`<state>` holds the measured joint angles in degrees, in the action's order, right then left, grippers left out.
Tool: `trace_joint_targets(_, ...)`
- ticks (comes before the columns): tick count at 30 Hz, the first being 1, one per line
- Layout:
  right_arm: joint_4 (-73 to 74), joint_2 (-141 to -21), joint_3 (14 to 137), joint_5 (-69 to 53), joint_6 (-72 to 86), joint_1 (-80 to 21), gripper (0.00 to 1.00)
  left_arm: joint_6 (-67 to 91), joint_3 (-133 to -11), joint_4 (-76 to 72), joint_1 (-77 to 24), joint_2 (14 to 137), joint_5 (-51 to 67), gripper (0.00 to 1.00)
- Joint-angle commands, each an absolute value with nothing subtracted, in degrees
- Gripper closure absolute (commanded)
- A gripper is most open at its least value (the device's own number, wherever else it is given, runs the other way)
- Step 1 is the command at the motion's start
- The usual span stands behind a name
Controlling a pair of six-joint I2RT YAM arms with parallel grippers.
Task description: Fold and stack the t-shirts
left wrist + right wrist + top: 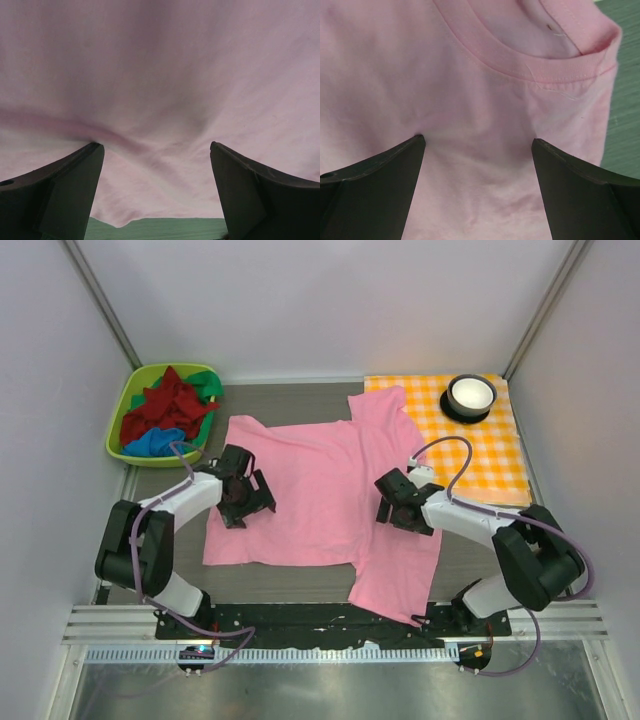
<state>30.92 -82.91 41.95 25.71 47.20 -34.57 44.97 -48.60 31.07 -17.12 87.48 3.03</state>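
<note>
A: Where do we stand with the folding?

B: We have the pink shirt (320,490) spread flat on the table (290,405), with its collar (520,65) toward our right. The red shirt (165,410), green shirt (207,385) and blue shirt (152,443) lie bunched in the basket (125,410) at the far left.

A: And our fingers?

B: The left fingers (60,190) are spread wide over the hem end, and the right fingers (380,185) are spread wide just below the collar. Both pairs are down at the cloth and grip nothing.

A: What could go wrong from here?

B: If we close where we are, we think we may pinch only the top layer. We might also catch a tuck in mid-panel instead of an edge, and either way the fold would come out skewed.

A: Anything around the shirt?

B: The far sleeve (385,405) overlaps the corner of the checked cloth (490,455), where the bowl (470,395) stands. A hard pull could drag that cloth along. The near sleeve (395,590) lies over the rail at our bases, and we think it could snag there.
</note>
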Motion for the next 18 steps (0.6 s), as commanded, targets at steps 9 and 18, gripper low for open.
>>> trace_joint_targets(9, 23.3, -95.7, 43.1, 26.6, 46.9, -34.1, 0.05, 46.7, -52.9, 26.6, -17.1, 100.2, -3.2, 0.07)
trace_joint_targets(18, 30.0, -83.6, 45.0, 34.9, 45.6, -34.9, 0.05, 47.1, -55.5, 31.6, -17.1, 87.4, -6.0, 0.07)
